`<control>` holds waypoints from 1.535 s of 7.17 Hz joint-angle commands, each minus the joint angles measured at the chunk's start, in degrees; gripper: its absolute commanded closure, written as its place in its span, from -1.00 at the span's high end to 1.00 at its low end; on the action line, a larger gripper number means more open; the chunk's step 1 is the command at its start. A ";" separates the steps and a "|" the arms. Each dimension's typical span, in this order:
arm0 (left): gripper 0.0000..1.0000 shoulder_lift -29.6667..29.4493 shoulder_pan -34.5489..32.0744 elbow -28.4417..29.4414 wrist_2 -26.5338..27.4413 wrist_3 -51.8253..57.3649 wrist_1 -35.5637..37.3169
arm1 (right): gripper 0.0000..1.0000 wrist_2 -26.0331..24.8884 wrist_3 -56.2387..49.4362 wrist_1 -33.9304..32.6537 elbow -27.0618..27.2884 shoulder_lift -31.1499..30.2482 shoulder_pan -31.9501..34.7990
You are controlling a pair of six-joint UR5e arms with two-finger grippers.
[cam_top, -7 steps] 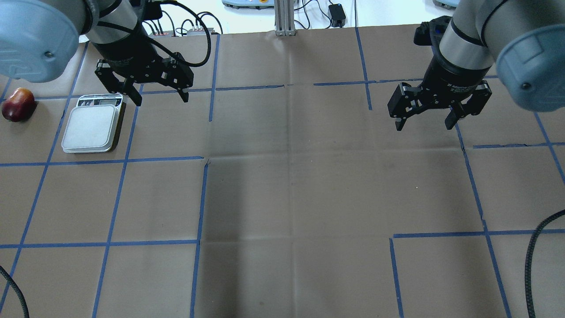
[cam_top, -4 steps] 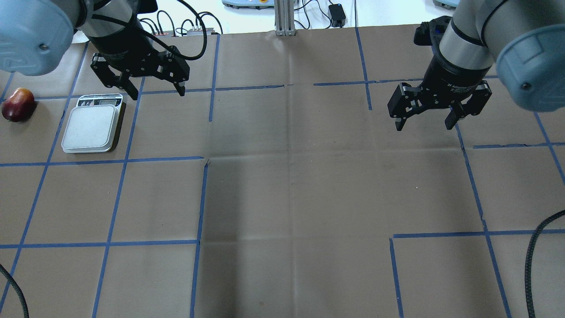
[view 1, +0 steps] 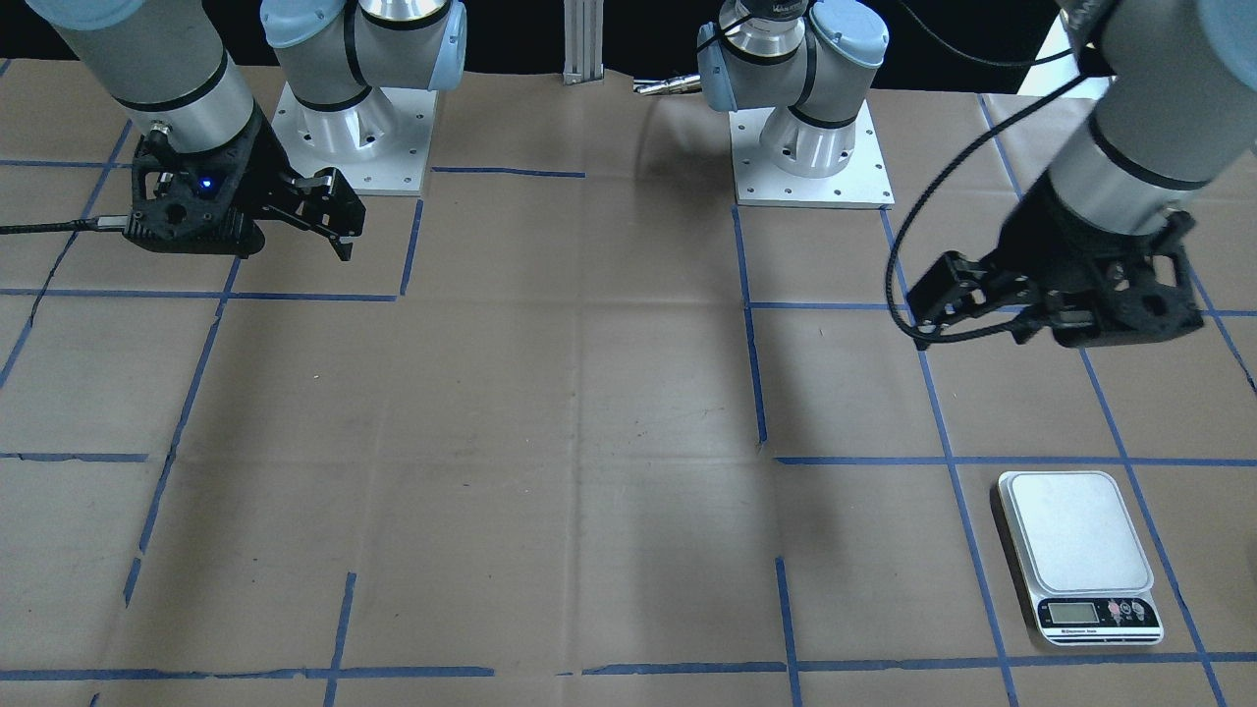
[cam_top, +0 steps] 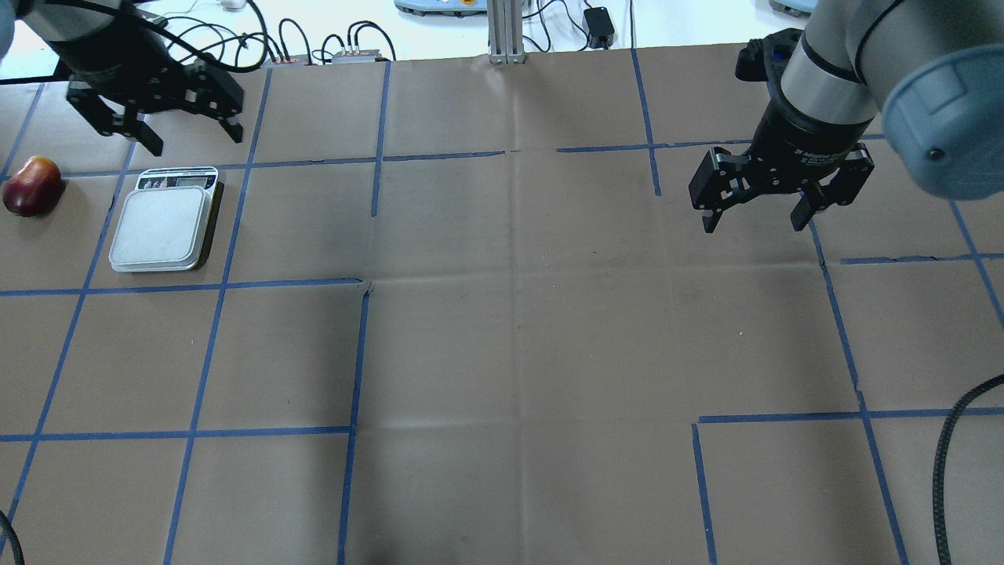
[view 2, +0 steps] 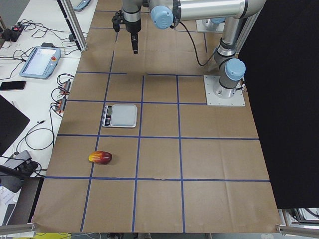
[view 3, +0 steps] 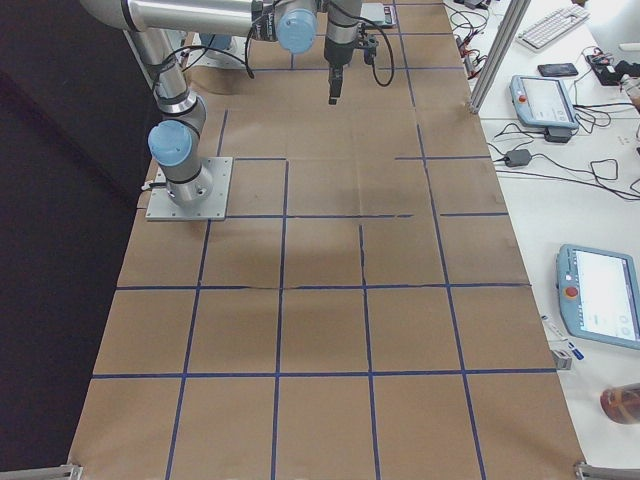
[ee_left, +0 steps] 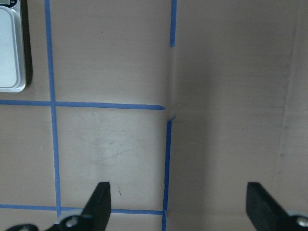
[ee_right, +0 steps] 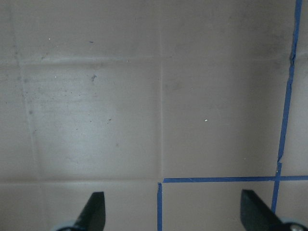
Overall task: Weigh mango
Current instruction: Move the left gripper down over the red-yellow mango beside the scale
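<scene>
The mango (cam_top: 31, 186), dark red with a yellow end, lies on the brown paper at the far left, left of the scale; it also shows in the exterior left view (view 2: 100, 158). The scale (cam_top: 161, 227) has an empty white platform and also shows in the front-facing view (view 1: 1075, 545) and at the left wrist view's edge (ee_left: 9, 48). My left gripper (cam_top: 196, 141) is open and empty, raised just beyond the scale's display end; it also shows in the left wrist view (ee_left: 178, 207). My right gripper (cam_top: 753, 226) is open and empty above the table's right half (ee_right: 176, 214).
Blue tape lines grid the paper-covered table (cam_top: 518, 329). An aluminium post (cam_top: 502, 31) and cables (cam_top: 314, 35) sit along the far edge. A black cable (cam_top: 949, 455) hangs at the near right. The two arm bases (view 1: 805, 147) stand on the robot's side.
My left gripper has moved left and away from the robot, from beside the scale's far right corner to beyond its display end. It stays open. The right arm has not moved.
</scene>
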 commanded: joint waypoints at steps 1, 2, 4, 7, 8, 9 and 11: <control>0.99 -10.87 11.53 12.17 0.11 14.12 -0.41 | 1.00 0.00 0.00 0.00 0.00 0.00 0.00; 0.99 -17.90 16.64 20.25 0.11 20.54 -0.85 | 1.00 0.00 0.00 0.00 0.00 0.00 0.00; 0.99 -32.75 20.81 35.99 0.20 29.72 -0.94 | 1.00 0.00 0.00 0.00 0.00 0.00 0.00; 0.99 -50.70 24.77 57.27 -4.98 34.05 -3.82 | 1.00 0.00 0.00 0.00 0.00 0.00 0.00; 0.99 -54.67 24.77 62.73 -4.73 35.88 -4.80 | 1.00 0.00 0.00 0.00 0.00 0.00 0.00; 0.99 -57.58 24.60 66.26 -4.64 35.99 -5.42 | 1.00 0.00 0.00 0.00 0.00 0.00 0.00; 0.99 -60.76 22.94 68.32 -4.29 35.73 -6.04 | 1.00 0.00 0.00 0.00 0.00 0.00 0.00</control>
